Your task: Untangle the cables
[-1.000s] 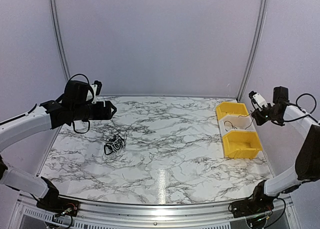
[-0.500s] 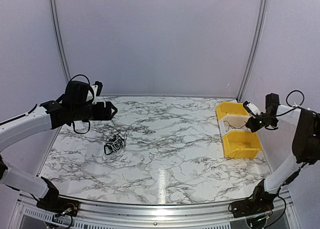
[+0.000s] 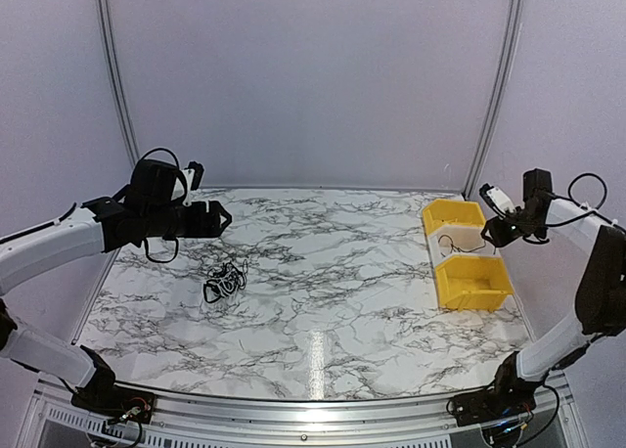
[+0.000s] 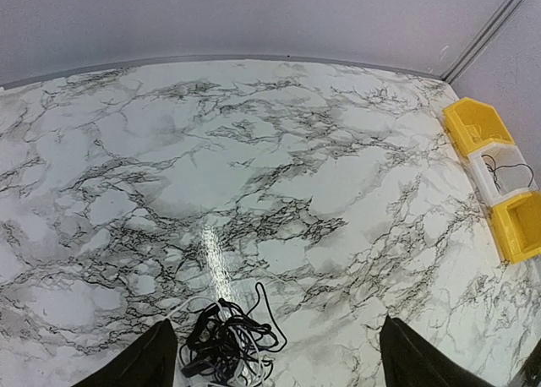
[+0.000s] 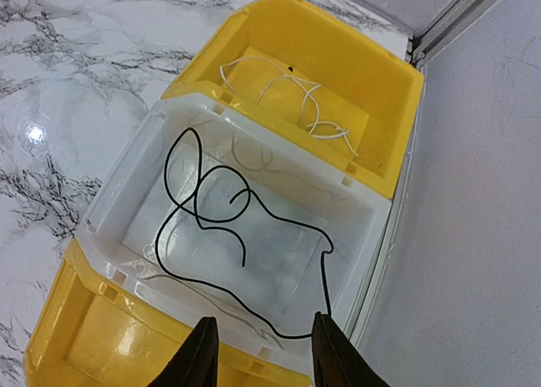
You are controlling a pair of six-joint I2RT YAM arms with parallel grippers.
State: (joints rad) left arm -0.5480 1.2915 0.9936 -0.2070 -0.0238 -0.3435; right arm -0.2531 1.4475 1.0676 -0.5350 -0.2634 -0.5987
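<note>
- Left fingers [image 4: 154, 362] wide open, empty, above cables [image 4: 224, 349]
- Right fingers [image 5: 199, 357] part open, empty, over white bin [image 5: 127, 193]
- Cables look light, floppy; pinch an outer loop

The tangled, mostly black cables [image 3: 224, 282] lie heaped on the desk's [image 3: 342, 272] left; one loose black cable [image 5: 203, 209] loops inside the white bin [image 5: 118, 193].

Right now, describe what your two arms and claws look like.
Both arms have white tubular links with black joints and bases. The left arm ends in a blocky black wrist and the black left claw; the right arm in the black right claw. Each wrist carries a small white part and a looping thin black cable.
</note>
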